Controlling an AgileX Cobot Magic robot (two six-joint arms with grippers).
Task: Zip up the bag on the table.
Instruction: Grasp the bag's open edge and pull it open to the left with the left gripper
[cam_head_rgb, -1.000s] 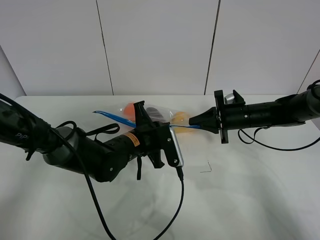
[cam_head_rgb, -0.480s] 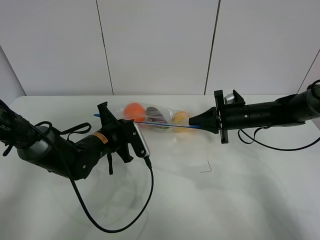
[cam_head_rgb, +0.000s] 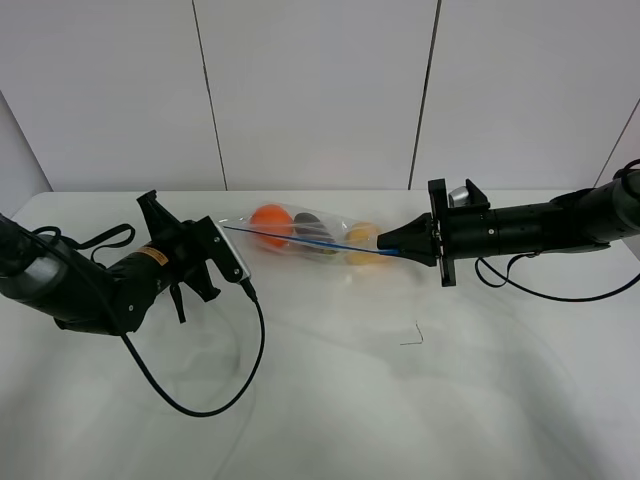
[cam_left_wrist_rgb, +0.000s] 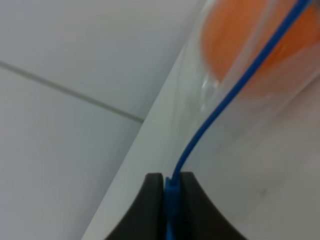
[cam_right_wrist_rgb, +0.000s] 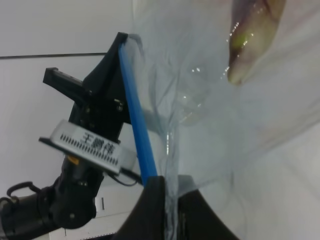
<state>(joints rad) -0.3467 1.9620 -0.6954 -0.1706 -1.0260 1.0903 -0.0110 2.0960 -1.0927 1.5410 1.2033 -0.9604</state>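
My left pincer (cam_head_rgb: 220, 227) is clenched on the near end of the bag's zip strip (cam_left_wrist_rgb: 226, 98). In the left wrist view its two black fingers (cam_left_wrist_rgb: 151, 202) press flat on either side of the blue strip, with no gap showing. A black cable (cam_head_rgb: 236, 372) loops from that wrist down over the table (cam_head_rgb: 430, 410).

From the left pincer the strip runs taut and nearly straight towards my right pincer. The bag (cam_head_rgb: 318, 228) lies between the two, its clear crinkly plastic bulging on the far side of the strip, towards the wall (cam_head_rgb: 310, 90). Just past the left pincer's tips an orange fruit (cam_head_rgb: 269, 220) shows through the plastic. Further along comes a dark purple piece (cam_head_rgb: 314, 237), then a yellow fruit (cam_head_rgb: 361, 235) close in front of the right pincer. I cannot tell whether the bag's underside touches the table.

My right pincer (cam_head_rgb: 390, 246) grasps the bag's clear plastic beside the other end of the strip. In the right wrist view its fingers (cam_right_wrist_rgb: 148, 202) close together on a fold of plastic, with the blue strip outside the left finger. Beyond them, the strip leads straight to the left pincer.
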